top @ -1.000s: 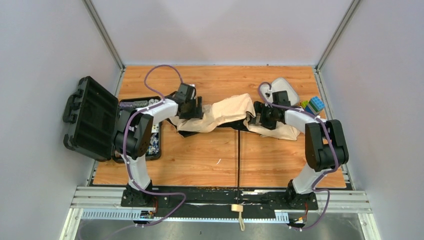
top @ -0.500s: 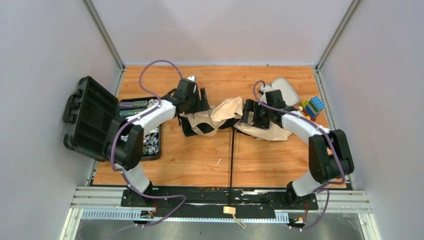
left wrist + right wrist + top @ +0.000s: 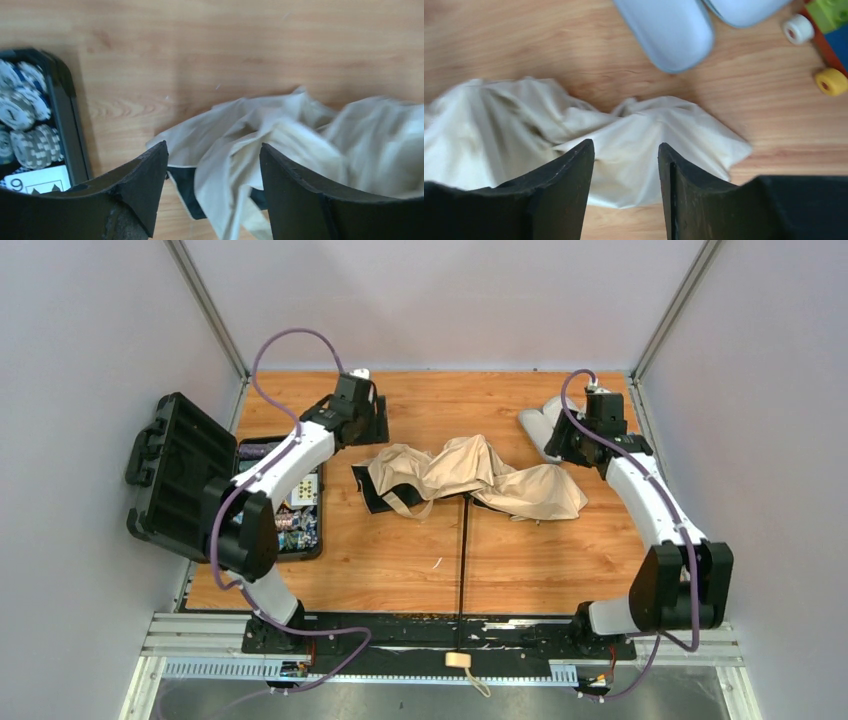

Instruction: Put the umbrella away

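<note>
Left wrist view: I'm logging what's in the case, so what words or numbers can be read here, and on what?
"9": on the white card in the black case.
The poker chips beside it: markings too blurred to read.
The umbrella: no text shows.

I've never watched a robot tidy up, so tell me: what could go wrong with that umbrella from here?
The umbrella fabric lies loose and crumpled, so a grab may catch only one fold and drag the rest. Its shaft runs to the near edge, with the handle past it; that could snag on the rail.
</note>
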You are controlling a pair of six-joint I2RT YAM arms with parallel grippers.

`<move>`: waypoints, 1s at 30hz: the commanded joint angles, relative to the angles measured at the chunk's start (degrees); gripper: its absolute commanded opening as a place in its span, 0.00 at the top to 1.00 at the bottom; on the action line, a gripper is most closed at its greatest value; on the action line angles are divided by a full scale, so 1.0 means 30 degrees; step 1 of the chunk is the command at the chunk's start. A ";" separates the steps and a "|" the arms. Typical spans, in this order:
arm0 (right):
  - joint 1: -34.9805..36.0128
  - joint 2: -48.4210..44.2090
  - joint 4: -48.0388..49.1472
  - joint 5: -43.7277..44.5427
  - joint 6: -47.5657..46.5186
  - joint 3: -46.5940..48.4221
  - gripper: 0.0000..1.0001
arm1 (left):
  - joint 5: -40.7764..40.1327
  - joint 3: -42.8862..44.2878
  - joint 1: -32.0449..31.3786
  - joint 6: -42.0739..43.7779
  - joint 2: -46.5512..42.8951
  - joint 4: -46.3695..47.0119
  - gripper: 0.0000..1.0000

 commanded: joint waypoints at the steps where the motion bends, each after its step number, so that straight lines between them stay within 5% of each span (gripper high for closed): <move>1: -0.0718 0.2058 -0.1425 0.3670 -0.0671 -0.0338 0.54 | 0.0259 -0.1388 0.0220 0.0532 0.1531 -0.1209 0.28; 7: -0.0489 0.5080 -0.1116 0.4124 -0.0369 -0.0621 0.61 | 0.2428 -0.3781 -0.0048 -0.0592 0.2567 0.1150 0.36; 23: 0.6278 0.7763 0.4395 -0.0730 0.3752 -0.2050 0.63 | 0.6917 -0.8196 -0.3940 -0.8038 0.2108 1.1448 0.39; 26: 0.5938 0.6424 0.3464 0.0041 0.3167 -0.2118 0.56 | 0.6305 -0.7352 -0.3699 -0.7195 0.0779 0.9262 0.38; 30: 0.3815 0.3282 0.1730 -0.0327 0.2293 -0.2244 0.32 | 0.5274 -0.5563 -0.2684 -0.5767 -0.2089 0.5262 0.30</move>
